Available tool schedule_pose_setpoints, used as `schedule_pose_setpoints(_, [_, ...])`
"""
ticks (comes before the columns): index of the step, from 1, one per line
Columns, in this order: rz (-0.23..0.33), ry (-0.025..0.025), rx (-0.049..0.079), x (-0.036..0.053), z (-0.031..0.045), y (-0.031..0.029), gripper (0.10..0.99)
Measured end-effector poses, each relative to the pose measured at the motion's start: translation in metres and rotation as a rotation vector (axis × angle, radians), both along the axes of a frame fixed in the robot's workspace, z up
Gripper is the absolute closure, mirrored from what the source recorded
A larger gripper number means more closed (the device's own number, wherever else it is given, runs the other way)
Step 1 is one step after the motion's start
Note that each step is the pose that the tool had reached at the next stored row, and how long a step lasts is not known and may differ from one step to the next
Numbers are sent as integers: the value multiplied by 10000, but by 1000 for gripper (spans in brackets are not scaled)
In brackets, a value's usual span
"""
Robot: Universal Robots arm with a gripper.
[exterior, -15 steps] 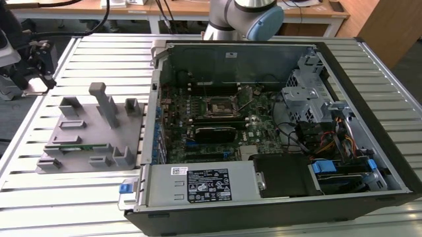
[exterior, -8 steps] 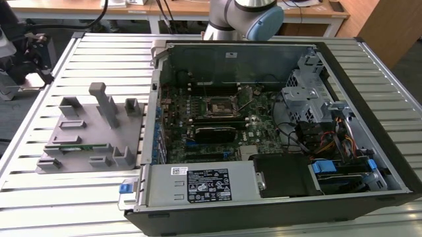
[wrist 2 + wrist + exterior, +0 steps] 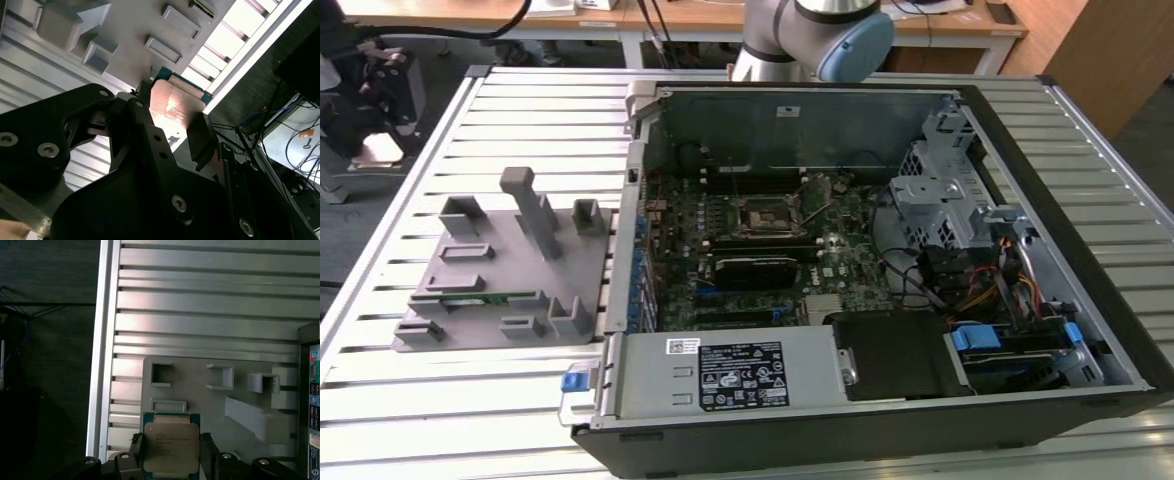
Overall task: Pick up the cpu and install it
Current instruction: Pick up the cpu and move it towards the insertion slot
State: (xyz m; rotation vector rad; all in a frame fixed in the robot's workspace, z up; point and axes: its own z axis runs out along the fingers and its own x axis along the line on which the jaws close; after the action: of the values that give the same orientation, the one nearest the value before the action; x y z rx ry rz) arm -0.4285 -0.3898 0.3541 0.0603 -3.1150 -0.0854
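The slatted metal worktop (image 3: 427, 410) carries an open computer case (image 3: 854, 445) at the exterior view's right. A grey holder block (image 3: 494, 270) lies at its left, just beside the case. The arm (image 3: 814, 30) stands at the far side of the case. Inside the case a black socket frame (image 3: 761, 215) sits on the board. In both wrist views the tool (image 3: 171, 452) pinches the cpu (image 3: 171, 432) by two opposite edges. Its fingers (image 3: 137, 455) are pressed against the chip, and the holder block and worktop slats lie behind it.
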Motion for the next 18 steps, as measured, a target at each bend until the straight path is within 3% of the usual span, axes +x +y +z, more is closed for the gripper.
schedule_pose_setpoints(15, [0,-1,0,0,279,64,553])
schedule_pose_setpoints(18, [0,-2,1,0,365,88,553])
